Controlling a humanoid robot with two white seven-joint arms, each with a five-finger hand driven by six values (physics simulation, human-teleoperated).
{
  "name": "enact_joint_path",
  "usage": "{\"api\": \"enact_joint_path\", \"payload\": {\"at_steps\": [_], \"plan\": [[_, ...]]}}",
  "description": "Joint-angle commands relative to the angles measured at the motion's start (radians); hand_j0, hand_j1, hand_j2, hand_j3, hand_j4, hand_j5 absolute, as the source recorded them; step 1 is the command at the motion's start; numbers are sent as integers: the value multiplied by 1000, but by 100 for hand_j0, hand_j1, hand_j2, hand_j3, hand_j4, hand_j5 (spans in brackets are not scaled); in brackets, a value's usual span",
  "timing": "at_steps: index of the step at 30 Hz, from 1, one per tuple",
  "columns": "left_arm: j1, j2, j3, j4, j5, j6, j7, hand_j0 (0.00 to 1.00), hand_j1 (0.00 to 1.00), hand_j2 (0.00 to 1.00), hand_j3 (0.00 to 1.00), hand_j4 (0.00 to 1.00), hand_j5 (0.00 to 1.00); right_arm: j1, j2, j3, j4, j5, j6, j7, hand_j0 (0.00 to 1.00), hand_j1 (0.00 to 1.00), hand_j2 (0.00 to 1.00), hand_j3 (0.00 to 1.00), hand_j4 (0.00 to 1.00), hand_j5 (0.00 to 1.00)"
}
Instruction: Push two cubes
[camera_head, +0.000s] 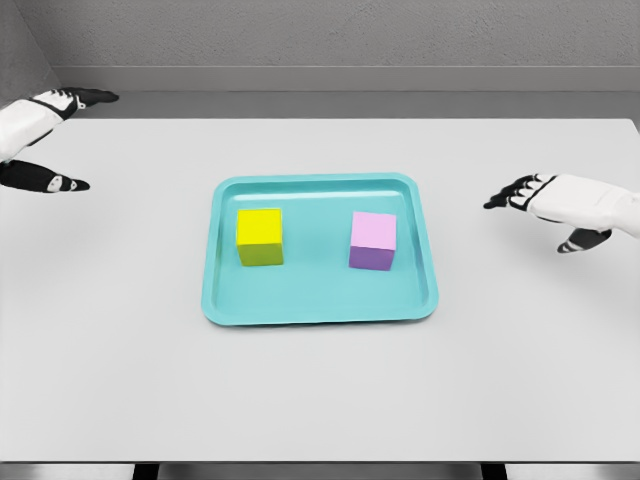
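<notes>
A yellow cube (260, 236) sits in the left half of a teal tray (320, 306) at the table's middle. A pink-purple cube (373, 241) stands in the tray's right half, apart from the yellow one. My left hand (62, 130) hovers at the far left edge, well away from the tray, fingers spread and holding nothing. My right hand (530, 205) is to the right of the tray, about level with the cubes, fingers pointing left toward the tray, spread and empty.
The tray rests on a white table (320, 400) whose back edge meets a grey wall. The table's front edge runs along the bottom of the view.
</notes>
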Motion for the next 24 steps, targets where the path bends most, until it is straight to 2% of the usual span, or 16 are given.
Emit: {"api": "enact_joint_path", "payload": {"at_steps": [1, 3, 5, 6, 7, 8, 10, 11, 12, 13, 14, 15, 16, 18, 24], "plan": [[0, -62, -28, -23, -72, -4, -1, 100, 100, 100, 100, 100, 100, -2, 1, 0, 1, -6, 2, 6, 100, 100, 100, 100, 100, 100], [0, -85, -35, -14, -148, -4, -50, 100, 100, 100, 100, 100, 100, -3, -1, 2, 1, -6, 2, 4, 100, 100, 100, 100, 100, 100], [0, -124, -29, 0, -210, -4, -174, 100, 100, 100, 100, 100, 100, -9, -4, 2, -1, -7, 2, -8, 100, 100, 100, 100, 100, 100], [-5, -139, -28, 0, -252, -4, -182, 93, 93, 93, 93, 93, 93, -14, -9, 2, 14, -9, 2, -19, 100, 100, 100, 100, 100, 100], [-11, -148, -23, 3, -331, -4, -182, 87, 87, 87, 87, 87, 87, -23, -10, 5, 60, -9, 2, -19, 100, 100, 100, 100, 100, 100], [-28, -156, -19, 3, -415, -4, -182, 85, 85, 85, 85, 85, 85, -38, -9, 29, 76, -9, 2, -19, 100, 100, 100, 100, 100, 100], [-26, -168, 60, -11, -450, -4, -193, 83, 83, 83, 83, 83, 83, -64, -1, 71, 71, -9, 2, -19, 100, 100, 100, 100, 100, 100], [-26, -171, 67, -14, -452, -4, -240, 80, 80, 80, 80, 80, 80, -67, 2, 71, 67, -7, 2, -15, 100, 100, 100, 100, 100, 100], [-26, -197, 66, -14, -458, -4, -329, 78, 78, 78, 78, 78, 78, -72, 21, 72, 59, -6, 2, -6, 95, 95, 95, 95, 95, 95], [-21, -199, 60, -19, -460, -4, -345, 76, 76, 76, 76, 76, 76, -72, 27, 76, 50, -6, 2, -2, 76, 76, 76, 76, 76, 76], [-20, -200, 58, -42, -460, -4, -345, 73, 73, 73, 73, 73, 73, -74, 36, 80, 44, -6, 2, 27, 52, 52, 52, 52, 52, 52], [-20, -203, 57, -57, -460, -4, -345, 70, 70, 70, 70, 70, 70, -84, 63, 82, 42, -6, 2, 101, 25, 25, 25, 25, 25, 25], [-15, -231, 57, -57, -460, -4, -345, 68, 68, 68, 68, 68, 68, -87, 73, 85, 31, -6, 2, 141, 16, 16, 16, 16, 16, 16], [-11, -240, 55, -57, -460, -4, -345, 68, 68, 68, 68, 68, 68, -95, 93, 86, 2, -6, 2, 143, 11, 11, 11, 11, 11, 11], [-12, -242, 60, -54, -461, -4, -345, 68, 68, 68, 68, 68, 68, -120, 168, 88, -21, -6, 2, 143, 10, 10, 10, 10, 10, 10]]}}
